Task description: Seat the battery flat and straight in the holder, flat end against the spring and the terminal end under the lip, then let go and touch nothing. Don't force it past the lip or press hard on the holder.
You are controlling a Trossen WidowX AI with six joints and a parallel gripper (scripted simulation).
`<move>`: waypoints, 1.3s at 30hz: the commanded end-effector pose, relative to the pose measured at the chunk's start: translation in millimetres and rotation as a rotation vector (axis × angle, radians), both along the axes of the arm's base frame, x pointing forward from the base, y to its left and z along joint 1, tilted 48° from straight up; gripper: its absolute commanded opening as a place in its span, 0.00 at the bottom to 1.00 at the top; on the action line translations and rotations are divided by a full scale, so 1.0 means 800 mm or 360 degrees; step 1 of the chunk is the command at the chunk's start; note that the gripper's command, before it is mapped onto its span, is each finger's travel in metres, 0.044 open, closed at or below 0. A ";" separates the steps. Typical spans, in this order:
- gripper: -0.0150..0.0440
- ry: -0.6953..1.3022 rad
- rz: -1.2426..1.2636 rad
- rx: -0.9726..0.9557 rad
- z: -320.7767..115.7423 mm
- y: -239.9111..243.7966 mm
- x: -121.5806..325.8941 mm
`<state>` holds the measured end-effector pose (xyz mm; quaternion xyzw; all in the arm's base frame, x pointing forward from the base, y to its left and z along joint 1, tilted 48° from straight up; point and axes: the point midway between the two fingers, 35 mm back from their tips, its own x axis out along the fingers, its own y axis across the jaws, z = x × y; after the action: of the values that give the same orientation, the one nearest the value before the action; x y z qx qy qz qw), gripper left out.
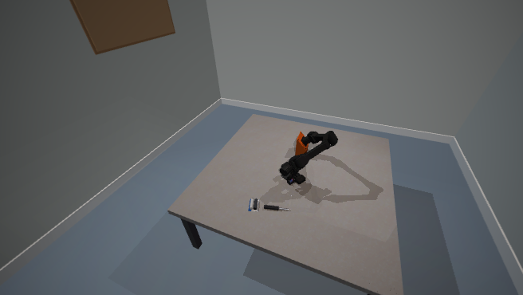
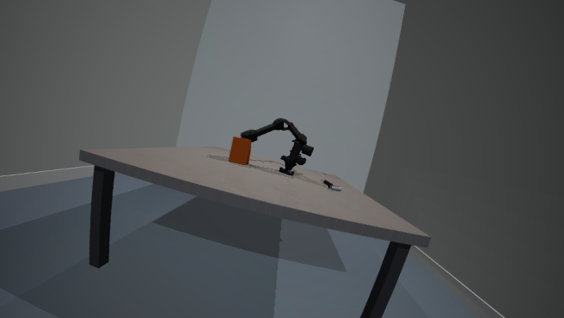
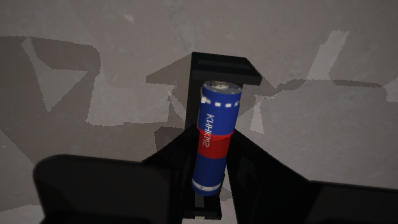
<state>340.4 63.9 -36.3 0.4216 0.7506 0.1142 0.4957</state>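
A blue battery (image 3: 216, 120) with a red band is between the fingers of my gripper (image 3: 212, 133) (image 1: 292, 181) (image 2: 286, 171), which is shut on it. The black holder (image 3: 226, 68) is under and around the battery in the wrist view, its lip at the top of the picture. The battery's upper end shows its silver face just short of the lip, not covered by it. The battery looks slightly askew and tilted to the holder. Its lower end is near the holder's other end; the spring is not visible, and contact with the holder floor cannot be told.
An orange block (image 1: 301, 145) (image 2: 240, 150) stands at the arm's base. A black-handled tool (image 1: 272, 207) lies on the table (image 1: 223, 191) (image 2: 172, 168), beside a small blue, white and black object (image 1: 254, 204). The arm's shadows fall around the holder.
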 end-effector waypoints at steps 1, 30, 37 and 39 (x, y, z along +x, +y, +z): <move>0.36 -0.0026 -0.0018 -0.0027 0.000 0.000 0.000; 0.36 -0.0052 -0.0068 -0.0053 0.008 0.009 -0.015; 0.36 -0.0050 -0.0068 -0.0053 0.008 0.010 -0.017; 0.36 -0.0050 -0.0068 -0.0053 0.008 0.010 -0.017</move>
<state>328.3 71.4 -30.6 0.4266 0.7353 0.0983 0.5173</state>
